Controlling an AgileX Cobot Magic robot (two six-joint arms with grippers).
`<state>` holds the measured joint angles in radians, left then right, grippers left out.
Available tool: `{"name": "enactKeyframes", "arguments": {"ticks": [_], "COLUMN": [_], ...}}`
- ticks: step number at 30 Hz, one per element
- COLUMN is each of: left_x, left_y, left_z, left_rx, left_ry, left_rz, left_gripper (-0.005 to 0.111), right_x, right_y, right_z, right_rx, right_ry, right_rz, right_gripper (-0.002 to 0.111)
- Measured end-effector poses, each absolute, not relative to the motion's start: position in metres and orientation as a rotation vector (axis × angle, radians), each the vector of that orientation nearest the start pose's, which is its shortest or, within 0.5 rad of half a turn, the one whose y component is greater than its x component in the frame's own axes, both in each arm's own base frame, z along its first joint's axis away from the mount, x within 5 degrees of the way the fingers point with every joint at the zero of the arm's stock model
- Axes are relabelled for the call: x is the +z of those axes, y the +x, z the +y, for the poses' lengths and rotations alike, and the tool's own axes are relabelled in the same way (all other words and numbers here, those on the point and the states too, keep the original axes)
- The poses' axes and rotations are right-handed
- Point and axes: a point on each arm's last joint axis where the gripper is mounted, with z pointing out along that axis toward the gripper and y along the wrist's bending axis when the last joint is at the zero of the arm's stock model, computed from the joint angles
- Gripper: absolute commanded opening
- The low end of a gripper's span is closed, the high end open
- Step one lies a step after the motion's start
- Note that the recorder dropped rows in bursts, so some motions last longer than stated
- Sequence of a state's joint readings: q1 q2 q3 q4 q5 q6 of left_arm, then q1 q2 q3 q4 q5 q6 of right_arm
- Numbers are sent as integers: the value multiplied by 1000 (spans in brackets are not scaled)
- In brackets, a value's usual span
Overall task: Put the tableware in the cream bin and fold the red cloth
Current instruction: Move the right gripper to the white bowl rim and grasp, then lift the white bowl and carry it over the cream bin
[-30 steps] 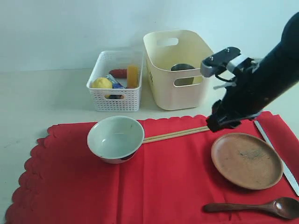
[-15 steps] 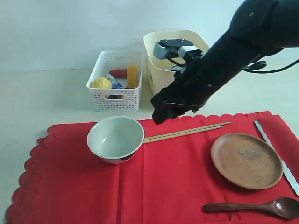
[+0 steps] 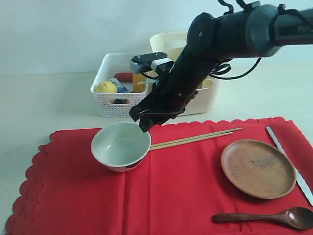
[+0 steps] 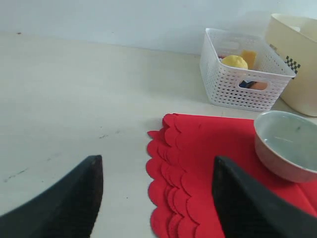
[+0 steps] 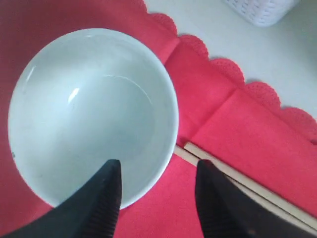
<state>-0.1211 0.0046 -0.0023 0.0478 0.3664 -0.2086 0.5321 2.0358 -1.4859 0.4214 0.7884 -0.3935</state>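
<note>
Right gripper (image 5: 158,167) half open above bowl (image 5: 89,109) rim.

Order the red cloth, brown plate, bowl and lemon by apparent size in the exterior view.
Largest to smallest: red cloth, brown plate, bowl, lemon. The plate looks only somewhat larger than the bowl.

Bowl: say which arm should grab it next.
Right. The right gripper is open, fingers either side of the rim of the bowl in its wrist view. The left gripper points towards the scalloped edge of the red cloth, farther away.
</note>
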Motion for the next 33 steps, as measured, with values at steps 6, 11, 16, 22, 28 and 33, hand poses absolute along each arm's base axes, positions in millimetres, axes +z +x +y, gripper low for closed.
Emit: {"name": "enactKeyframes", "arguments": {"ticks": [6, 11, 16, 22, 28, 33], "left_x": [181, 181, 181, 181, 181, 181], "left_y": [53, 53, 53, 53, 53, 53], "left_z": [-5, -5, -5, -5, -5, -5], "left_rx": [-183, -183, -183, -183, -183, -183], "left_ry": [-52, -52, -52, -52, -52, -52], "left_rz": [1855, 1855, 1855, 1855, 1855, 1855], "left_gripper": [62, 62, 62, 62, 62, 62], "right_x": [160, 148, 131, 130, 137, 168], "right_y": [364, 365, 365, 369, 366, 359], "right_z": [245, 247, 249, 251, 252, 249], "right_rx": [518, 533, 562, 567, 592, 620], "right_ry": [-928, -918, -891, -858, -819, -804], "right_rz": [2698, 2729, 2773, 2750, 2770, 2775], "right_gripper": [45, 45, 27, 0, 0, 0]}}
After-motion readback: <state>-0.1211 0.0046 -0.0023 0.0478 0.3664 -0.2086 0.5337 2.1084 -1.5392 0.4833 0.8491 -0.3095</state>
